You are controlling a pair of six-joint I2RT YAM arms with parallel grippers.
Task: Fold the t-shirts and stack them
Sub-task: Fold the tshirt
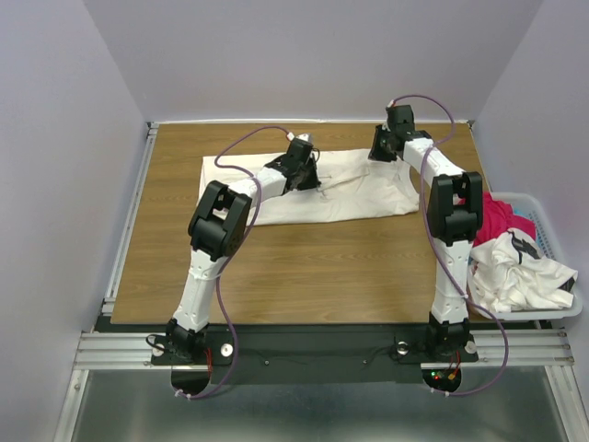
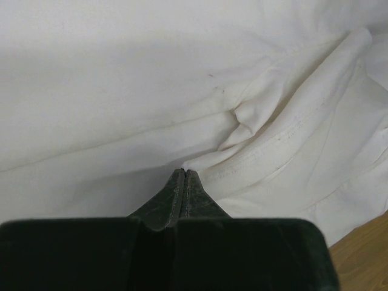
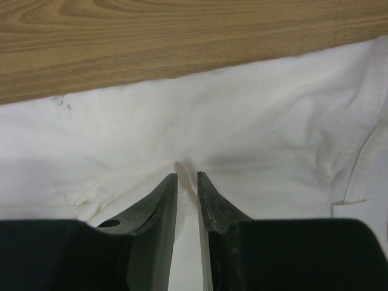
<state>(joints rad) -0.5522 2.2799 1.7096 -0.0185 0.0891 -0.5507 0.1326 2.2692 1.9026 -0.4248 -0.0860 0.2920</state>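
Note:
A plain off-white t-shirt (image 1: 354, 195) lies spread across the far part of the wooden table (image 1: 304, 276). My left gripper (image 1: 308, 175) is down on the shirt's middle. In the left wrist view its jaws (image 2: 183, 173) are pressed together at a puckered hem of the shirt (image 2: 121, 91). My right gripper (image 1: 385, 152) is at the shirt's far edge. In the right wrist view its jaws (image 3: 187, 176) stand a narrow gap apart with a small ridge of the shirt (image 3: 254, 133) between them. A magenta-red t-shirt (image 1: 492, 221) and a white t-shirt with dark markings (image 1: 515, 272) lie in the basket.
A white slatted basket (image 1: 541, 199) stands off the table's right edge, beside the right arm. Bare wood shows on the near half of the table and past the shirt's far edge (image 3: 151, 36). Grey walls close in the table on three sides.

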